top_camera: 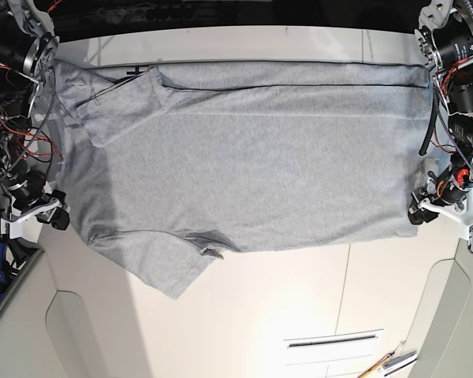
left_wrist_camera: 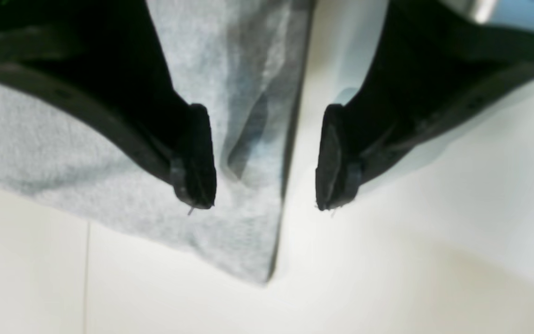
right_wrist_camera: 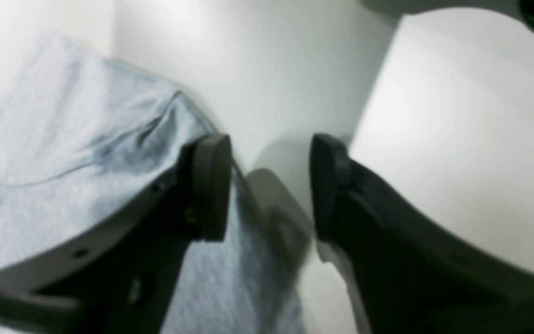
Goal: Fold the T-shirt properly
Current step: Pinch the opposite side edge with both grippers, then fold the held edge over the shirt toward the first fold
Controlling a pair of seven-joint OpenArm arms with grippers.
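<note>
The heather light-grey T-shirt (top_camera: 244, 157) lies spread flat on the white table (top_camera: 284, 307), plain side up, its far edge folded over. One sleeve (top_camera: 162, 264) points toward the near edge. My left gripper (left_wrist_camera: 267, 199) is open and straddles the shirt's hem corner (left_wrist_camera: 248, 93), one finger over cloth, one over bare table. In the base view it (top_camera: 420, 211) sits at the shirt's right edge. My right gripper (right_wrist_camera: 269, 185) is open over the shirt's edge (right_wrist_camera: 63, 162). In the base view it (top_camera: 54, 218) is at the shirt's left edge. Neither holds cloth.
A slotted plate (top_camera: 331, 342) is set in the table near the front right. Pens or small tools (top_camera: 390, 364) lie beside it at the front edge. Arm cabling (top_camera: 16, 118) runs along the left side, and the other arm (top_camera: 457, 94) stands at the right.
</note>
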